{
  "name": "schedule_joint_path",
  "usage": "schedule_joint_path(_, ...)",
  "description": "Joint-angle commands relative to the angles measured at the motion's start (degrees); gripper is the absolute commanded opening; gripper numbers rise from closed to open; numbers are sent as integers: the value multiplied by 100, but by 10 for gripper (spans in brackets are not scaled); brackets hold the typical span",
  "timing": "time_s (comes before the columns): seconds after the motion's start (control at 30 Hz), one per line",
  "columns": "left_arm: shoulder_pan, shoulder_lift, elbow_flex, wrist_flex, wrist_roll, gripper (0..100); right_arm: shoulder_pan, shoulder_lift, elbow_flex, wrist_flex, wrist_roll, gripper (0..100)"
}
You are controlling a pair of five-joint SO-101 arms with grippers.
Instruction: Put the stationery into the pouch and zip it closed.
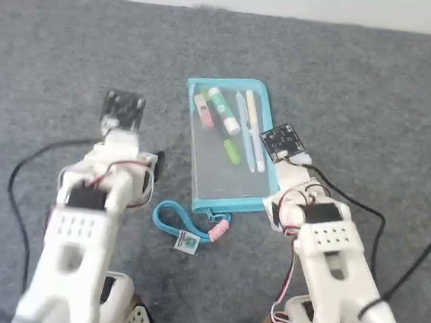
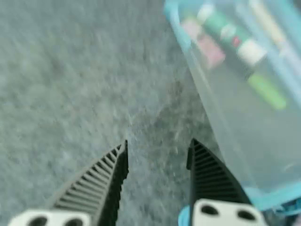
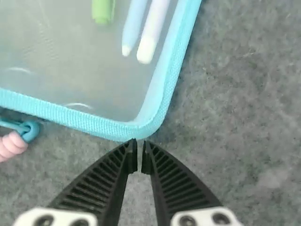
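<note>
A clear pouch with teal trim lies flat on the carpet between the arms. Inside it are a pink eraser, a green-and-white marker, a blue pen and a cream pen. In the left wrist view my left gripper stands open over bare carpet, just beside the pouch's long left edge. My right gripper is shut with nothing in it, its tips right at the pouch's near right corner. The pen tips show through the plastic.
A teal strap loop with a pink bead and a small tag trails from the pouch's near left corner. Grey carpet spreads all around. Black cables run beside both arms.
</note>
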Motion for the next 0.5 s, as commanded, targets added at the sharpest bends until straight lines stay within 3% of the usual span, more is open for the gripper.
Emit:
schedule_joint_path(0.0,-18,1196,-743,-167,-62,192,-13,171,-422,-127,-70,37)
schedule_joint_path(0.27,-18,1073,-796,-44,-70,192,-13,215,-448,-127,-70,37)
schedule_joint_path(0.47,-26,-879,13,-35,-70,192,-4,-110,-422,-31,-70,37)
